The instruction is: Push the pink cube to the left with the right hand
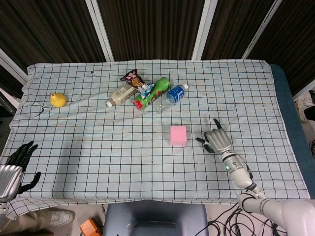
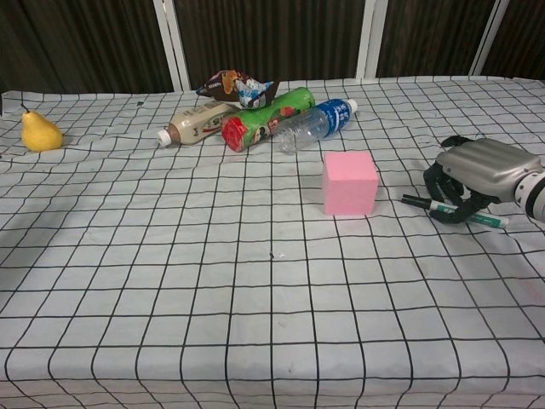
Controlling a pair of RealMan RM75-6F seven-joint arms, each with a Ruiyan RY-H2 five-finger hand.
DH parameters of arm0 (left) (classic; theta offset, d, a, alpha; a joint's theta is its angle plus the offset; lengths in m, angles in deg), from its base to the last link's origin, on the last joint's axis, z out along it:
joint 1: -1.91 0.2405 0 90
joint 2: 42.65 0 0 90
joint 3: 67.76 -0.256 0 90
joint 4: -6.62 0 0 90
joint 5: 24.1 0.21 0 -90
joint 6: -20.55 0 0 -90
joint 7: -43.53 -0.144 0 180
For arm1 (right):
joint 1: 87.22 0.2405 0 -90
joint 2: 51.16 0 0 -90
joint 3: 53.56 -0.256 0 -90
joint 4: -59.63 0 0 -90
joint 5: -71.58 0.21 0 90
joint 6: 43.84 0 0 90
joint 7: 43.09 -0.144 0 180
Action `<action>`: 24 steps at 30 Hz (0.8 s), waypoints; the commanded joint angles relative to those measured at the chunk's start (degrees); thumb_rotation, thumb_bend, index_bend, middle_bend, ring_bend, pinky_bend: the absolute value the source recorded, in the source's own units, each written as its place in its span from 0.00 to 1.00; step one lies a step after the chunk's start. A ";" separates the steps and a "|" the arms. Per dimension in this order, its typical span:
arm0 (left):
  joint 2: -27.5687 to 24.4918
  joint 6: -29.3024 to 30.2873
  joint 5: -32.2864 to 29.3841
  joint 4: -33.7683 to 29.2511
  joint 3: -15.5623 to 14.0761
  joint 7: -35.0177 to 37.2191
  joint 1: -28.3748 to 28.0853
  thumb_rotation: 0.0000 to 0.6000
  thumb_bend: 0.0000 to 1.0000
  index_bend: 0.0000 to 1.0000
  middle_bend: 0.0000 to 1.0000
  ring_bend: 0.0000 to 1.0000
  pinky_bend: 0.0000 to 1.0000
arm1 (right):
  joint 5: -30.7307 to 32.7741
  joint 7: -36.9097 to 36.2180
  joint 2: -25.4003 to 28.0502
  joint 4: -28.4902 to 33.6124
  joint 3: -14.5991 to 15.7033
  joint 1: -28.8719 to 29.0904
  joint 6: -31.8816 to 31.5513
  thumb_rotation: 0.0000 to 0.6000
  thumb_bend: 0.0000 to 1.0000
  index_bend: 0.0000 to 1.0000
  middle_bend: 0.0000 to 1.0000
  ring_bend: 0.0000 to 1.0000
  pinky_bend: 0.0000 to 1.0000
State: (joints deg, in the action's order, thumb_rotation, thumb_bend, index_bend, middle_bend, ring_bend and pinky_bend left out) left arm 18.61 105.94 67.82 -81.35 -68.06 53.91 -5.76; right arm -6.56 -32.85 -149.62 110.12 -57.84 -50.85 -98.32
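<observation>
**One pink cube, right hand beside it on the checked cloth**

One pink cube (image 2: 350, 182) sits upright on the checked tablecloth (image 1: 88, 142), right of the table's middle and just near of the cluster of items. To its right, apart from it, the right hand (image 2: 477, 175) rests low over the cloth, palm down with its fingers curled downward. One marker pen (image 2: 451, 211) lies on the cloth under those fingers; they grip it. The right forearm runs off the right edge of the chest view.

The left hand (image 1: 17, 164) shows only in the head view, at the near left corner over the cloth's edge, holding nothing, its dark fingers spread; its arm is cut off by the picture's edge.

At the far middle lies one cluster: one beige bottle (image 2: 194, 123), one green can with a red end (image 2: 266, 118), one clear water bottle with a blue label (image 2: 315, 123) and one dark snack packet (image 2: 234, 87). The packet's print is too small to read. One yellow pear (image 2: 39, 132) stands alone at the far left.
</observation>
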 commanded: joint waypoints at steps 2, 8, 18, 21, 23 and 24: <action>0.02 -0.08 0.02 0.08 0.01 0.08 -0.05 1.00 0.40 0.00 0.00 0.00 0.17 | -1.25 -0.88 0.70 0.61 -0.69 0.33 -1.80 1.00 0.62 0.96 0.80 0.59 0.11; 0.09 -0.56 -0.16 0.03 0.04 -0.21 -0.25 1.00 0.40 0.00 0.00 0.00 0.17 | -2.14 2.42 2.27 2.87 -1.08 2.18 -0.71 1.00 0.62 0.96 0.80 0.59 0.12; 0.11 -0.65 -0.74 0.03 0.29 -0.27 -0.21 1.00 0.40 0.00 0.00 0.00 0.17 | -1.72 8.80 1.29 4.31 -2.07 6.16 3.36 1.00 0.62 0.96 0.80 0.59 0.12; 0.06 -0.58 -0.82 0.10 0.35 -0.04 -0.18 1.00 0.40 0.00 0.00 0.00 0.17 | -1.91 9.94 1.05 4.50 -2.19 6.96 3.65 1.00 0.62 0.96 0.81 0.59 0.12; 0.04 -0.55 -0.79 0.15 0.34 0.11 -0.16 1.00 0.40 0.00 0.00 0.00 0.17 | -1.89 10.48 0.97 4.90 -2.32 7.28 3.64 1.00 0.62 0.96 0.81 0.59 0.12; 0.03 -0.59 -0.79 0.18 0.35 0.16 -0.18 1.00 0.40 0.00 0.00 0.00 0.17 | -1.76 10.78 0.92 5.11 -2.43 7.51 3.84 1.00 0.62 0.96 0.81 0.59 0.12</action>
State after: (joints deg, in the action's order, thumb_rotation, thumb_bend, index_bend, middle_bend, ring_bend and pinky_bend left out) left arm 18.64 105.36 67.02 -81.19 -67.71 54.06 -5.94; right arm -8.40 -22.25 -148.64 115.07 -60.17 -43.50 -94.61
